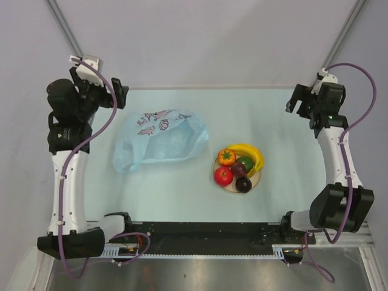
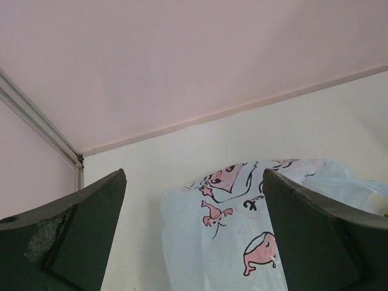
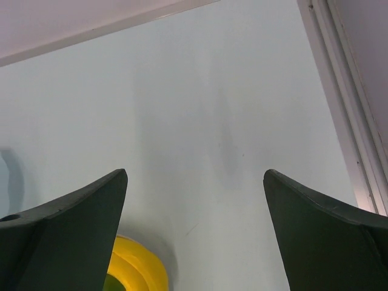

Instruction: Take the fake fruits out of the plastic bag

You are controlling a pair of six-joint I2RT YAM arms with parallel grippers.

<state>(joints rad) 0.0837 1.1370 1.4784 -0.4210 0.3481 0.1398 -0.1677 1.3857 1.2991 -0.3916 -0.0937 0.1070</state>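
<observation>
Fake fruits (image 1: 237, 168) sat on tan plate (image 1: 227, 187) right of bench (image 1: 182, 197) centre; plastic bag (image 1: 160, 140) lay left of centre, apart from plate. Left tool (image 1: 116, 92) by far-left corner & right tool (image 1: 297, 100) by far-right corner both gaped wide, holding nothing

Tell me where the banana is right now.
In the top view, the banana lies on the plate right of centre, along its far side, beside the orange fruit and the green fruit.
</observation>
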